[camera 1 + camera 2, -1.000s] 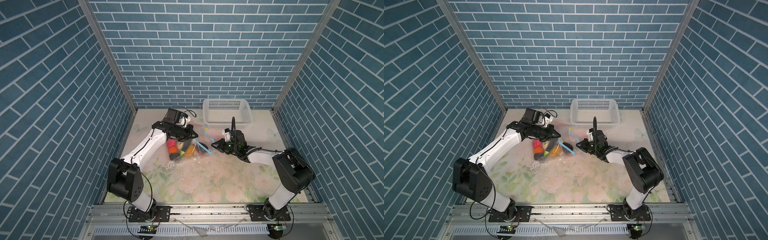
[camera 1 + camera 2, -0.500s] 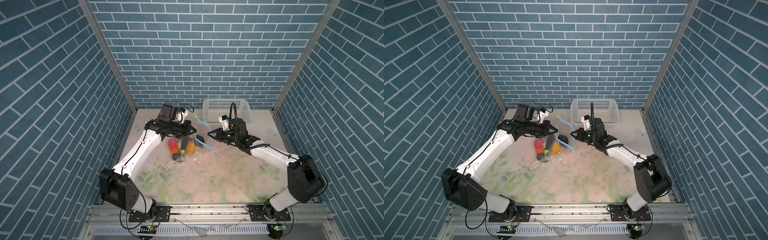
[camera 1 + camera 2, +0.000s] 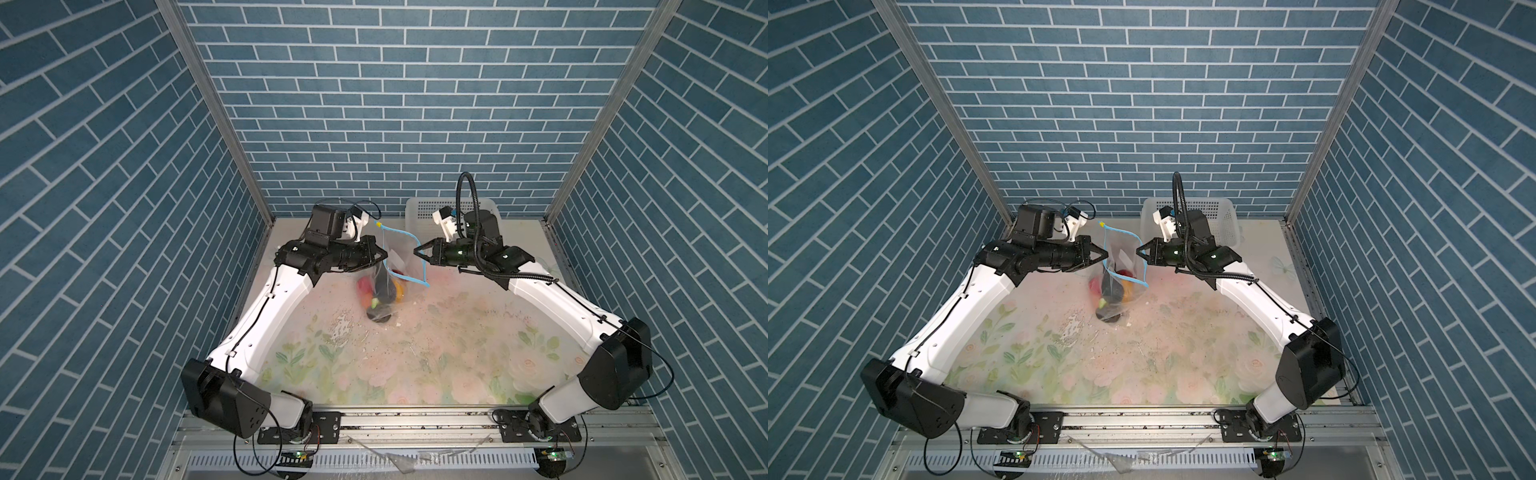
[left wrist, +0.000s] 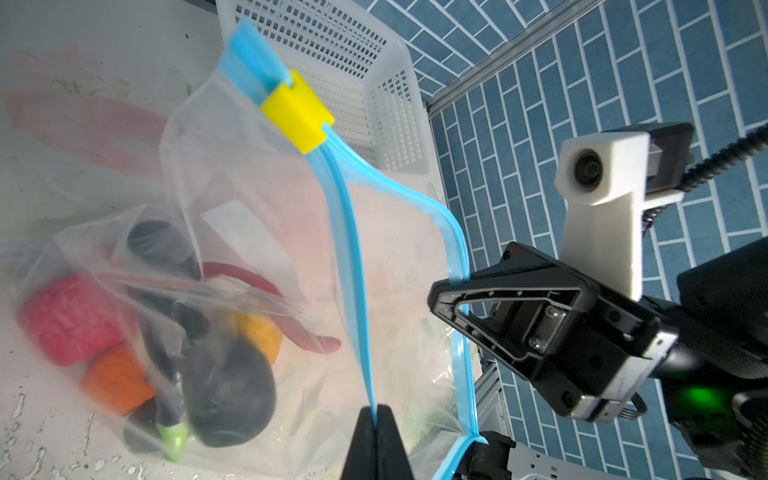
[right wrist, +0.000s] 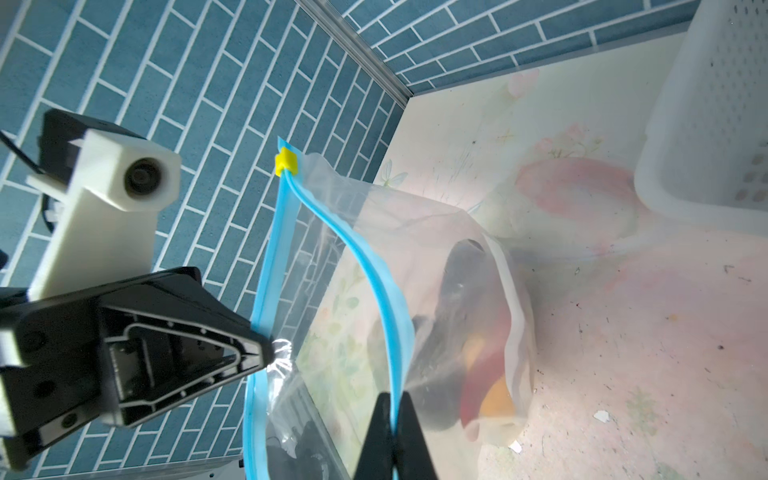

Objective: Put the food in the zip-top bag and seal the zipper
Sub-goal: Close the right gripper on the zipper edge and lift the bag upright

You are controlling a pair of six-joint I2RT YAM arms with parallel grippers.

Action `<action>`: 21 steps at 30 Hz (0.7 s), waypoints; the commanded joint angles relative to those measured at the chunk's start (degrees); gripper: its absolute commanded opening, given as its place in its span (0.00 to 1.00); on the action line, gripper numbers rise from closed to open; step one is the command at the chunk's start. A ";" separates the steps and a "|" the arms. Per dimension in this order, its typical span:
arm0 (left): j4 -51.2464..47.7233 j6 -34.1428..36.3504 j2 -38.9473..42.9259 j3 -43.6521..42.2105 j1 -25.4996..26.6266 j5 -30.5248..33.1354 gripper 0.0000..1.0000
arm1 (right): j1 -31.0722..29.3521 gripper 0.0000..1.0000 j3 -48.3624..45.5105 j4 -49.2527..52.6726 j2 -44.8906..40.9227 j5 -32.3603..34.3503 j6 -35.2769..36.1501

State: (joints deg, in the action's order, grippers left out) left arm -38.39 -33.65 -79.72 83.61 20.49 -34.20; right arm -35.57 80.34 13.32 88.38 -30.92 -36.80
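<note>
While clear crinkly plastic bag (image 3: 401, 249) hangs open, my left jaws, right jaws each pinch light-blue zipper strip (image 4: 348, 232).

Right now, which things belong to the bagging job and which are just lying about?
In the job: zip-top bag; zipper, mouth open; yellow tab; toy food inside the bag; left gripper and right gripper, each shut on the zipper.
Just lying about: white basket; white flecks on the table.

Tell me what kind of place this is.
Likely a robot test booth, not a kitchen: blue brick-print panels in metal framing, two arms bolted to a rail, a floral tabletop.
</note>
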 commanded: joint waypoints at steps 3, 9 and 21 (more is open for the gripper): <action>0.39 -1.13 2.00 1.81 -0.17 1.37 0.00 | -0.72 0.00 7.21 3.69 -1.24 0.57 3.96; 0.94 -1.55 3.15 1.88 1.34 4.11 0.00 | -1.20 0.00 12.26 6.33 0.70 -0.13 4.70; 2.89 -4.96 2.83 4.21 4.17 6.11 0.00 | -3.02 0.00 18.25 10.91 2.63 -0.67 6.67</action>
State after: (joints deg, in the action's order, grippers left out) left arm -37.63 -37.36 -77.47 85.73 23.66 -28.75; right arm -37.89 95.04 23.18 90.67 -30.76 -32.82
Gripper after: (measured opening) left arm 0.045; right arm 0.050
